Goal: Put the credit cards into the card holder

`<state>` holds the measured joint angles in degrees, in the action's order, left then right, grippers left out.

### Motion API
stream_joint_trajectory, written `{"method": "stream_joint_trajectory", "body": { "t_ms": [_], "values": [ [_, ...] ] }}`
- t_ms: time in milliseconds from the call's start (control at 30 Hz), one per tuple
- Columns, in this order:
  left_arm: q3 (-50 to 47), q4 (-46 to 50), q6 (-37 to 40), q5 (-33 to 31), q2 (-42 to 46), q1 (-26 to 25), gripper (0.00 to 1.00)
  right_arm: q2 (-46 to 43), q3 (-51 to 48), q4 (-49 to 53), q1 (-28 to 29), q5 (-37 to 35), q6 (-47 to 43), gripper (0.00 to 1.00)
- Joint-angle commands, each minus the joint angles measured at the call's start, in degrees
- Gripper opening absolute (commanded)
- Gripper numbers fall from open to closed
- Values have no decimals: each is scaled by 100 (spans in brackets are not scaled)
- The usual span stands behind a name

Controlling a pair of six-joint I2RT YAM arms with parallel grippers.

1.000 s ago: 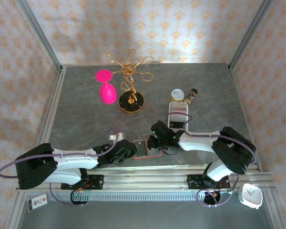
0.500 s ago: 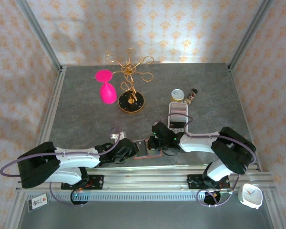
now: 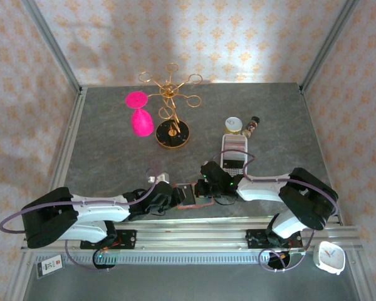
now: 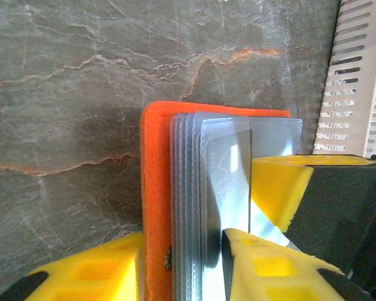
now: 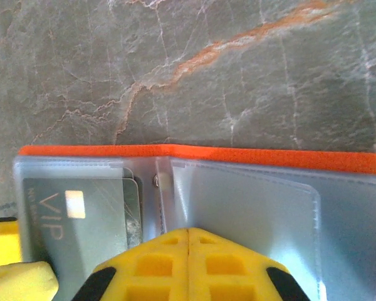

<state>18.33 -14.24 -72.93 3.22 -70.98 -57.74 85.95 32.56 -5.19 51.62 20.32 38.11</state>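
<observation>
Between the left gripper's (image 4: 183,243) yellow fingers (image 4: 88,273) the card holder (image 4: 155,188) is lying open on the table (image 4: 62,94). Its orange edge is running up just inside one finger, and its stack of clear pockets is fanning across toward the other. Those fingers are standing narrowly apart, and I cannot tell whether they are pinching the holder or only sitting over it. A grey card (image 4: 227,179) is sitting in the top pocket, with its near end passing under the tip of the second finger. Past that finger, a white slotted tray (image 4: 354,81) is lying on the stone.

Under the right gripper (image 5: 188,233), whose two fingers are pressing tight together with nothing between them, the card holder (image 5: 250,155) is spreading out to both sides, its orange rim showing just beyond the tips. Off to one side of those tips the card (image 5: 56,222), marked VIP, is sitting tucked in a pocket.

Seen from above, the left gripper (image 3: 168,198) and the right gripper (image 3: 203,188) are meeting over the card holder (image 3: 187,195), which is lying between them. The slotted tray (image 3: 234,153) is lying just beyond the right gripper.
</observation>
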Motion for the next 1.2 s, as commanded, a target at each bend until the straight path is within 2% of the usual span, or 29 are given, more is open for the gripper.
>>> {"method": "stream_joint_trajectory", "body": {
  "t_ms": [0,233,500,700,867,967,1167],
  "values": [
    [75,-104,-34,-2,187,-3,30,-83,-136,486,17,-236,87,3],
    [122,247,54,-129,421,-2,16,-205,32,440,34,-191,171,4],
    [212,1347,199,-448,840,-2,0,-680,145,344,81,-471,220,9],
    [197,2140,136,-682,1237,3,0,-1115,239,596,85,-1095,118,22],
    [313,2792,238,-823,1521,12,0,-1347,173,809,85,-1389,161,24],
    [414,3134,301,-923,1657,13,0,-1316,172,918,80,-1412,153,26],
    [474,3433,285,-1025,1859,8,0,-1127,244,1046,116,-1057,-79,38]
  ]
}}
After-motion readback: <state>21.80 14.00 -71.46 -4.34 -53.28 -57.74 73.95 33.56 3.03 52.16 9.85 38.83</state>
